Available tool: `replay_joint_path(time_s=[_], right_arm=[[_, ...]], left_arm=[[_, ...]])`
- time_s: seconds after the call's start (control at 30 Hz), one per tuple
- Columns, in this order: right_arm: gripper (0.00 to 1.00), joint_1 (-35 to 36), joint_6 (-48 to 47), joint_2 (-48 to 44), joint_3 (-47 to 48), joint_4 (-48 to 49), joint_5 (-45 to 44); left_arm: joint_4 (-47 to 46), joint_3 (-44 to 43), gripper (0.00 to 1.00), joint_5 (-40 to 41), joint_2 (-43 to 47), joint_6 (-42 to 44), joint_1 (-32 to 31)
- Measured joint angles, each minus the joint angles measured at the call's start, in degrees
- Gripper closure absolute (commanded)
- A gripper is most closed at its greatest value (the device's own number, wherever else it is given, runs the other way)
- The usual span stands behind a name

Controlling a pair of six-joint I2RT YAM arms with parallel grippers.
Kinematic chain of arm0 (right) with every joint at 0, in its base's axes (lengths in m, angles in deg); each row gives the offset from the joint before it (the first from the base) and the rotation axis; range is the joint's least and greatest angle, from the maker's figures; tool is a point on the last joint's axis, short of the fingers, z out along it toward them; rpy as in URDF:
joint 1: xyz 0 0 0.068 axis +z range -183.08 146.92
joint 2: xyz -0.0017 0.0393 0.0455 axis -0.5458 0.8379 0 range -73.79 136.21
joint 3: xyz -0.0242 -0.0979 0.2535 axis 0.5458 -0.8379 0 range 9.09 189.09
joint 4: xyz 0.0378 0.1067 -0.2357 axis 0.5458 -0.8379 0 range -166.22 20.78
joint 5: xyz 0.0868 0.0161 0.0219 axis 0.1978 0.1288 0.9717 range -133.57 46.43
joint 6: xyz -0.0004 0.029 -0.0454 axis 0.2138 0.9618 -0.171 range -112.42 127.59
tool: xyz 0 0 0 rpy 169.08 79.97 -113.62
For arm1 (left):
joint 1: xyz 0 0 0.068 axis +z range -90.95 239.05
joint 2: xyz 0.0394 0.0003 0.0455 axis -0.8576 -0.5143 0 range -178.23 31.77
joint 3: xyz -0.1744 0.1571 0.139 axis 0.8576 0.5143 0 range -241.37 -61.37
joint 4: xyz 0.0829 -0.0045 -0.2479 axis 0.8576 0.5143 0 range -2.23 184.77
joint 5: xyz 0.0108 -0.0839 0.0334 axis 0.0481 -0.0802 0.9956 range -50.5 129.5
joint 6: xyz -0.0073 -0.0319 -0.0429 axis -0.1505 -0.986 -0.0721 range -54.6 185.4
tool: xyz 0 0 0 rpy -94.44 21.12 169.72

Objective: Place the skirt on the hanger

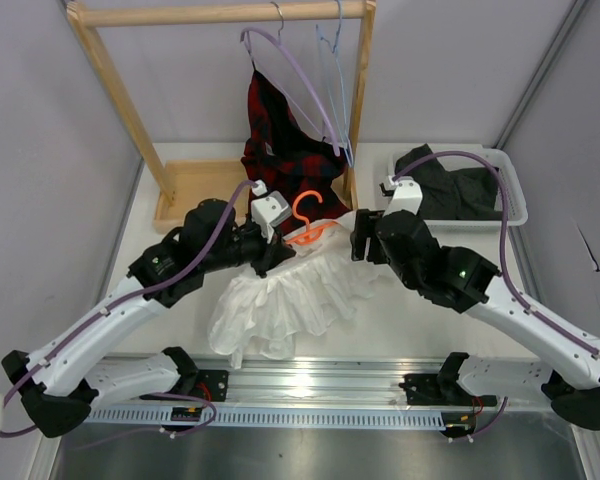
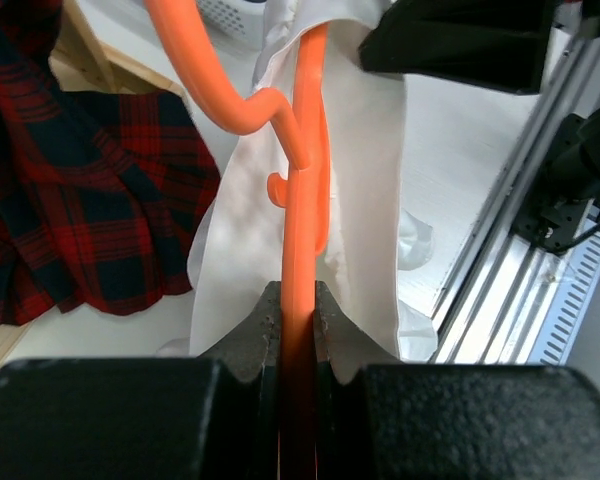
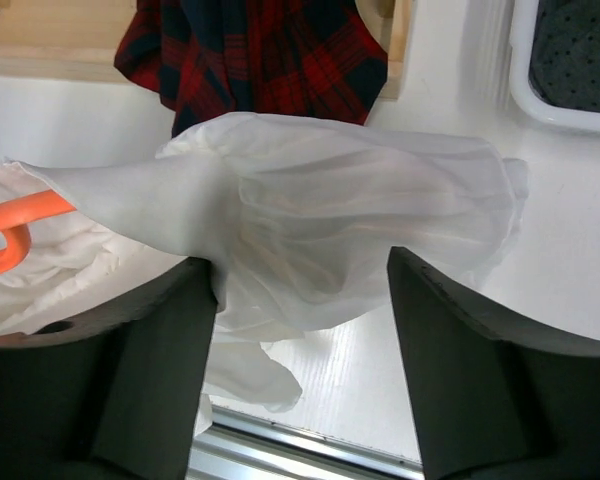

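The white tabletop point(image 1: 410, 330) lies under everything, and my two arms cover much of its middle from above. The wooden rack point(image 1: 220, 13) stands at the back, its top close to the frame edge. The skirt point(image 1: 280, 305) hangs held up in front of it, ruffled hem toward the arm bases. Its upper edge runs between both wrists, so I can see part of the waistband in the top view. The plaid garment point(image 1: 280, 140) hangs from a lilac hanger point(image 1: 300, 80) on the rack, its lower part resting on the rack's base.

At the right a white tray point(image 1: 515, 195) holds a dark cloth point(image 1: 460, 185).

The orange hanger point(image 1: 307, 215) shows only its hook and a short stretch of bar between the wrists. The rest is under fabric, and I cannot tell whether it sits inside the skirt or merely on it.

My left hand point(image 2: 298, 310) is pressed together on the hanger's bar, which vanishes between the fingers. My right hand point(image 3: 298, 265) is spread wide, with skirt fabric draped over one finger and bulging across the gap.
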Motion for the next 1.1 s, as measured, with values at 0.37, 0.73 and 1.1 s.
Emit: replay_joint_path(time_s=[0.37,0.73,1.1], right_arm=[[0.20,-4.92,0.98,-9.07,3.89,0.44,-0.11],[0.20,-7.37,1.05,-7.98,6.38,0.61,-0.52],[0.20,-9.84,1.03,-6.40,6.82,0.37,1.05]], left_arm=[[8.44,-1.40,1.00,12.26,3.19,-3.13,-0.15],[21.20,-7.58,1.00,32.74,3.08,-11.34,1.68],[28.44,-23.61,1.00,48.00,-1.03,-14.47,2.97]])
